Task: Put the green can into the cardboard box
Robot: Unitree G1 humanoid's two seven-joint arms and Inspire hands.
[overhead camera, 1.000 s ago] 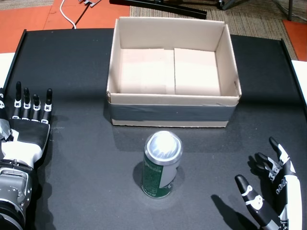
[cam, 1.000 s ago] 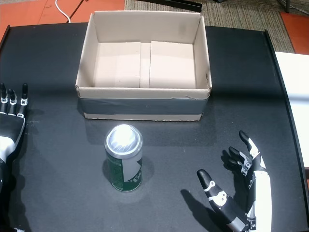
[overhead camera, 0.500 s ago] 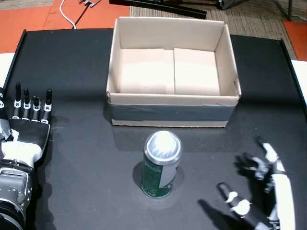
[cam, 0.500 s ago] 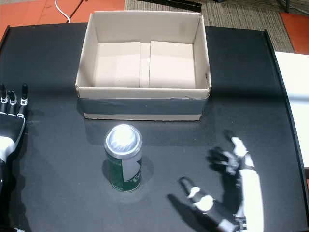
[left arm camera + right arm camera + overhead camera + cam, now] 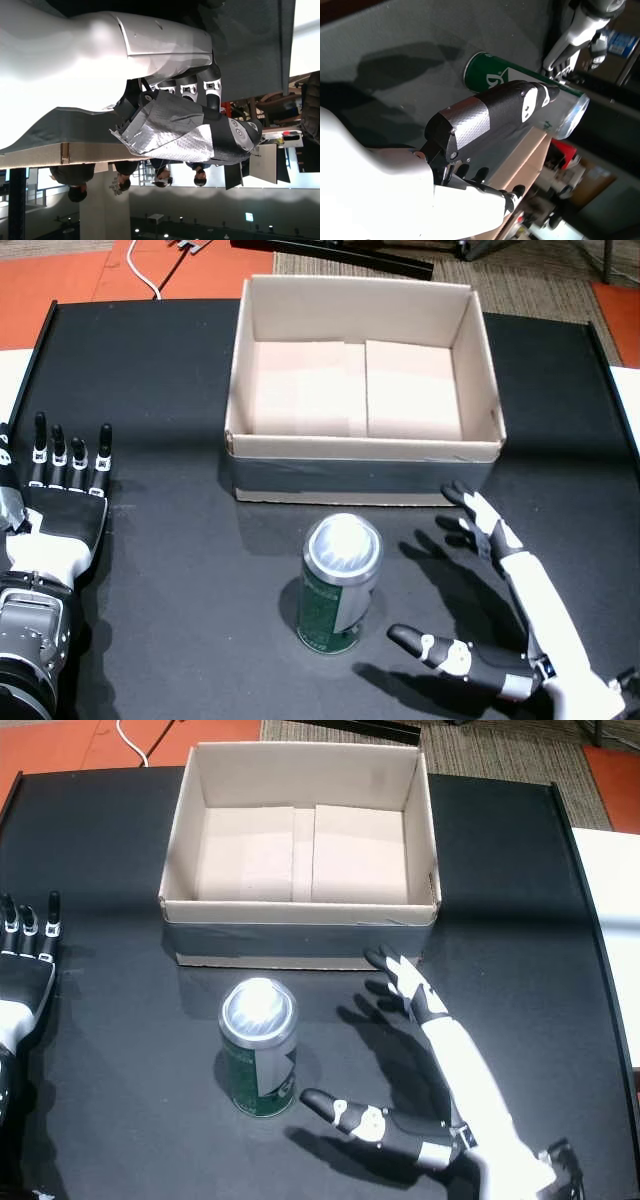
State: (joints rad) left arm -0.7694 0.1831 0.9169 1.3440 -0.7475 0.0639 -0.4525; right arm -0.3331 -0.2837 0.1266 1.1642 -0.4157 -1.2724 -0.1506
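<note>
One cylindrical green can [image 5: 339,585] — silver-topped — before an open cardboard box [image 5: 362,390].

You have a green cylindrical metal can [image 5: 340,585] [image 5: 258,1048] standing upright on the black tabletop [image 5: 170,570], its silver top facing up and catching the light, with a pale patch on its side label. In the right wrist view the can [image 5: 520,92] shows white script on its green wall. It stands just in front of the open-topped brown cardboard box [image 5: 362,390] [image 5: 300,860], apart from it, near the middle of the box's front wall. That wall carries a broad band of grey tape. The box's inside is bare, its two bottom flaps meeting at a seam.
</note>
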